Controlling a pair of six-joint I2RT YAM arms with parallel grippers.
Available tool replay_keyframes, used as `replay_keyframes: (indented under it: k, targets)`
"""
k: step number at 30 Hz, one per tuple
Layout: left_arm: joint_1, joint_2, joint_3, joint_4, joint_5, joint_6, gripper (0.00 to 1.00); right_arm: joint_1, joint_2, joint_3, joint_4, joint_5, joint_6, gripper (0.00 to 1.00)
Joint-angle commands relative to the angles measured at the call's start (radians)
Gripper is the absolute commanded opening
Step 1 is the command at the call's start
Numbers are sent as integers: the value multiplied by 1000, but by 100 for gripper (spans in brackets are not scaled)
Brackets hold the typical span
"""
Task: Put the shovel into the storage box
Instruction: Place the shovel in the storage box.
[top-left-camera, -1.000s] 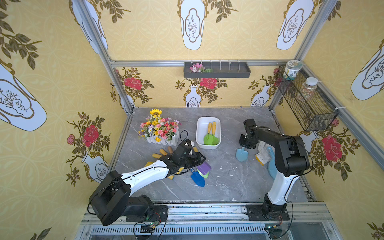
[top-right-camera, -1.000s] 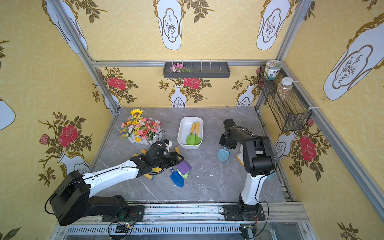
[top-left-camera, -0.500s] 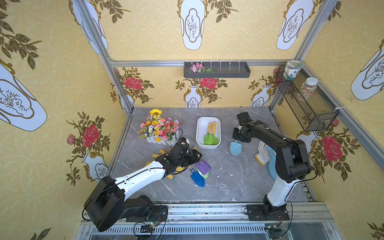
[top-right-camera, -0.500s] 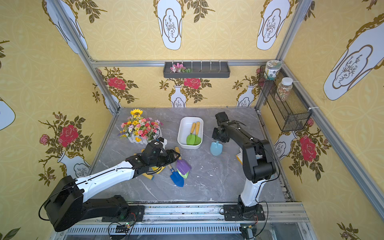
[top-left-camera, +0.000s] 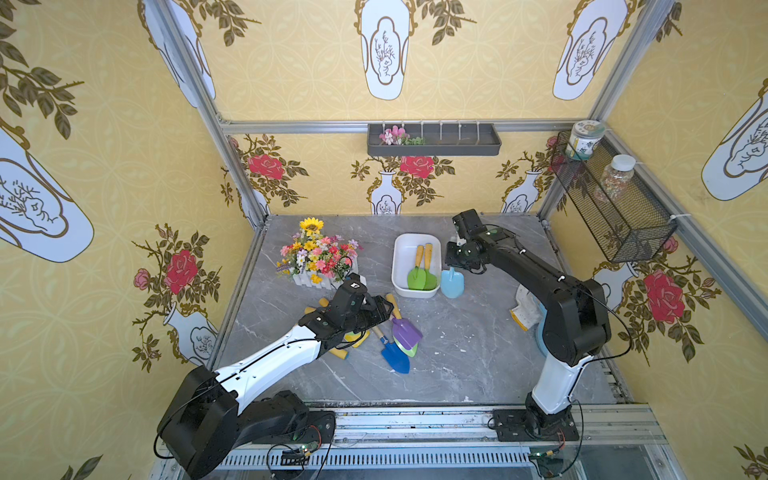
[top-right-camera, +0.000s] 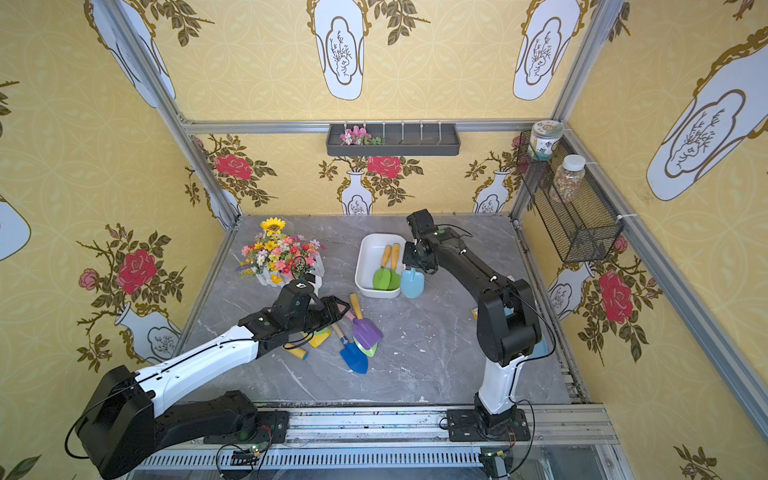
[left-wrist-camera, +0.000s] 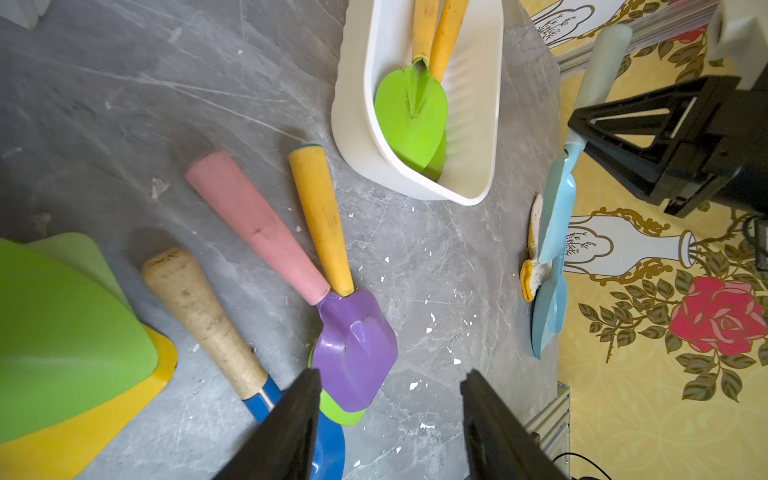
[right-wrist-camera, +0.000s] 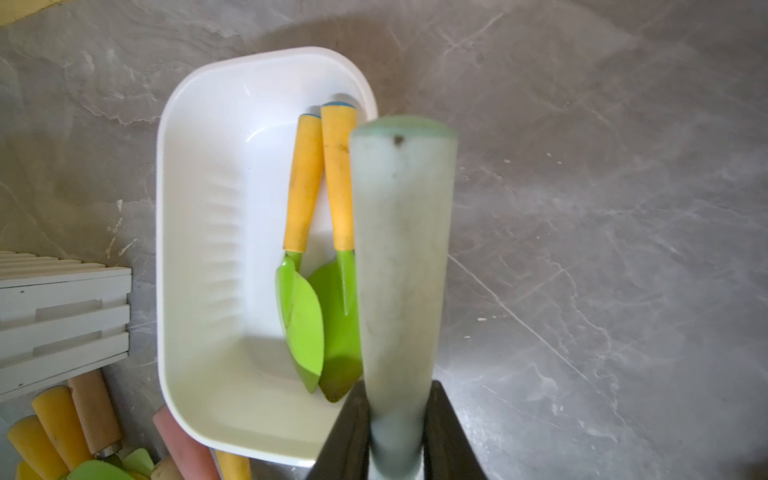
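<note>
Nearest, the left gripper (left-wrist-camera: 390, 386) hangs with its jaws apart and empty, just above the purple shovel (top-left-camera: 405, 332) lying on the grey table (top-left-camera: 457, 357). Farther back, the right gripper (right-wrist-camera: 397, 415) is squeezed tight on the handle of the light blue shovel (top-left-camera: 452, 283). The blade points down, just beside the white storage box (top-left-camera: 400, 257), not in it. Two green shovels (top-left-camera: 422, 277) lie inside the box.

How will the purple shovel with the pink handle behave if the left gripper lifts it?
Likely stiff: the purple shovel looks rigid and glossy. Its pink handle tapers, so it may slip in the jaws. It lies on a green blade, so lifting may drag that.
</note>
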Motion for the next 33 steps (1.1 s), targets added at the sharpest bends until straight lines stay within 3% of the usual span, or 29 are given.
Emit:
replay_keyframes:
  k: [1,18,33]
  targets:
    - [5,-13,-11,-18,-4,5,59,22,39,62,-29,11,9,21]
    - [13,-56,-42,-41,-6,-8,59,52,323,366,-49,-27,16,21]
    - [13,-40,-43,-36,-1,-11,59,56,391,352,-59,25,1,21]
